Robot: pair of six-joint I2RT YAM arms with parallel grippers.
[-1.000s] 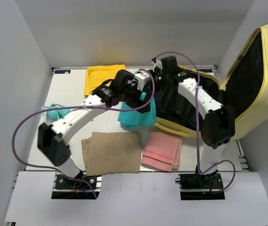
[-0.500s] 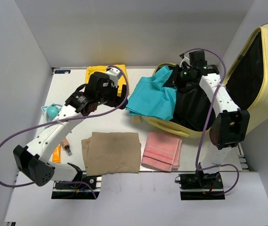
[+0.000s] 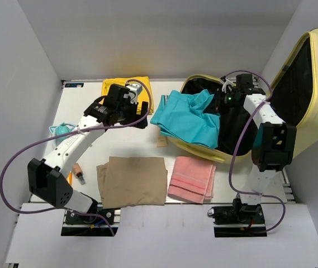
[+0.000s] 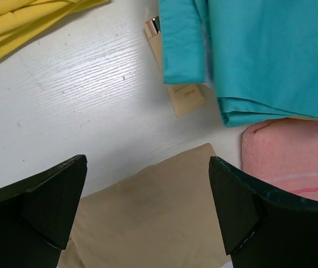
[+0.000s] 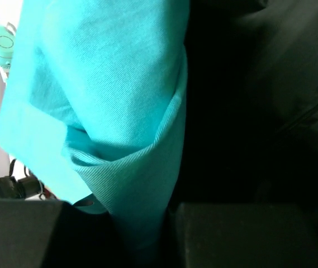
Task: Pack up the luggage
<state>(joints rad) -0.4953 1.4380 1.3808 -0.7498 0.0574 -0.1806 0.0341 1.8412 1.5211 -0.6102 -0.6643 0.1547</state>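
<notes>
The pale yellow luggage lies open at the right, its rim (image 3: pixel 195 148) toward me and its lid (image 3: pixel 317 84) upright. A teal garment (image 3: pixel 189 117) is draped over its left rim, partly on the black lining (image 3: pixel 234 125). My right gripper (image 3: pixel 223 102) is inside the luggage, shut on a fold of the teal garment (image 5: pixel 142 162), which fills the gap between its jaws (image 5: pixel 142 223). My left gripper (image 3: pixel 141 109) hovers open and empty (image 4: pixel 147 164) over the table. Below it lie a folded tan cloth (image 4: pixel 147 212), the teal garment's edge (image 4: pixel 259 56) and a pink towel (image 4: pixel 293 159).
A yellow cloth (image 3: pixel 117 89) lies at the back. The tan cloth (image 3: pixel 132 181) and pink towel (image 3: pixel 191 178) lie near the front edge. A small tan tube (image 3: pixel 162 140) sits beside the luggage rim. A teal object (image 3: pixel 62 131), an orange item (image 3: pixel 68 180) and a small bottle (image 3: pixel 79 174) lie at the left.
My left gripper drew back to the left. My right gripper pulled the teal garment rightward, further over the rim into the luggage.
</notes>
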